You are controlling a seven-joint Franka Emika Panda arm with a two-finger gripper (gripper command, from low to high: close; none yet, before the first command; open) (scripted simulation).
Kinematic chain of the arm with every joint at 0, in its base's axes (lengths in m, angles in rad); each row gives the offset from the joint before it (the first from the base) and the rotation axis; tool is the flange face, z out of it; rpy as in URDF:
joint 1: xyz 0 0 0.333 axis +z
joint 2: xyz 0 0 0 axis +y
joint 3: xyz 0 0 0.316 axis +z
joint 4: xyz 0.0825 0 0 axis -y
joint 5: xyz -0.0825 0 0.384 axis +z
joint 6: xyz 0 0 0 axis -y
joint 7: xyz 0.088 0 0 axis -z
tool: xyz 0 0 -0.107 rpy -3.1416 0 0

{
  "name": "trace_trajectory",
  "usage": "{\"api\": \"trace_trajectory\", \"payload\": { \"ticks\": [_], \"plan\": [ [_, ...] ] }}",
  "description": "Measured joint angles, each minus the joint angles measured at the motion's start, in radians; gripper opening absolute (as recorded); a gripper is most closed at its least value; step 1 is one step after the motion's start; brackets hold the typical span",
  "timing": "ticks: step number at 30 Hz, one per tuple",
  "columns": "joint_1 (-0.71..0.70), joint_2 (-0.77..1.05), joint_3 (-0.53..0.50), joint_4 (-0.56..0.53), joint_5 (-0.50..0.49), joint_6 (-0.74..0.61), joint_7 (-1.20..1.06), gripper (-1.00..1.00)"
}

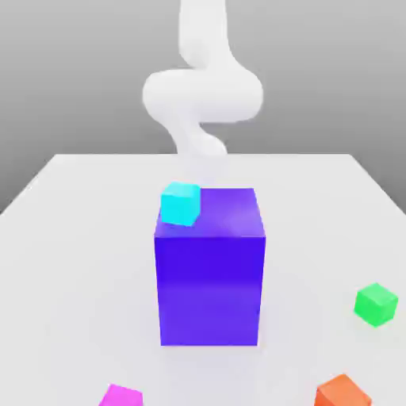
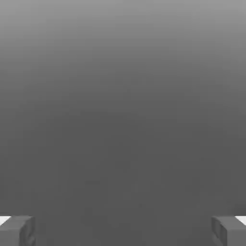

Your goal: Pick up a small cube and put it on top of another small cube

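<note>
Your stock, placed from the blue-purple block (image 1: 209, 270) mid-tabletop (image 1: 71, 238): cyan cube (image 1: 180, 203) at its top corner; magenta-pink cube (image 1: 120, 396), orange cube (image 1: 342, 392), green cube (image 1: 375, 304) nearer the camera. Gripper (image 2: 123, 230) jaws wide, empty.

A table (image 1: 71, 238) carries everything. A big block (image 1: 210, 277) stands at its middle. A second cube (image 1: 181, 203) appears on the block's top, toward the exterior view's left. The small cube (image 1: 120, 396) lies at the near edge, left of the block. Another cube (image 1: 343, 392) lies at the near edge on the right. A fourth cube (image 1: 375, 304) sits right of the block, slightly farther back. The arm (image 1: 202, 95) rises behind the block, at the far side.
</note>
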Motion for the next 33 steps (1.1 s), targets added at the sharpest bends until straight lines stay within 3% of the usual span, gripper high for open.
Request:
{"api": "trace_trajectory", "payload": {
  "ticks": [28,33],
  "plan": [
    [-0.09,1.022,-0.092,0.017,0.073,0.303,0.002,0.0],
    [-0.114,1.203,-0.073,0.046,0.099,0.418,-0.014,0.0]
  ]
}}
